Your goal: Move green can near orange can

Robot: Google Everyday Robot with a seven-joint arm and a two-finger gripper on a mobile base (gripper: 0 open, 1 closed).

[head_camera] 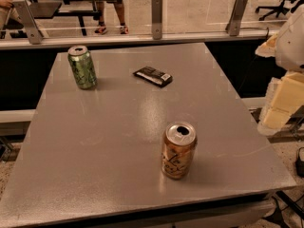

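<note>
Cans are standing well apart on the grey table (118, 141). The green can (82, 67) is sitting upright near the far left corner, its silver top facing up and its long axis vertical. The orange can (178, 150) is standing upright too, toward the near right part of the surface, with its opened top showing. A flat dark packet (152, 76) is lying between them on the far half of the table, closer to the green can but touching neither can.

The gripper (282, 101) is showing only as a pale, blocky shape at the right edge of the view, hanging beyond the table's right side and apart from everything on it. Whether it is spread or closed cannot be told from here, and it does not appear to be holding anything.

The coming move is hinging on one fact: the green can is lying across the whole width of the table from the gripper, to the left and farther back, while the orange can is sitting much nearer the gripper. The arm is therefore likely facing a long reach leftward, with the dark packet roughly along that line, before a side-on grasp of the upright body becomes possible. Nothing of the task is looking done yet.
</note>
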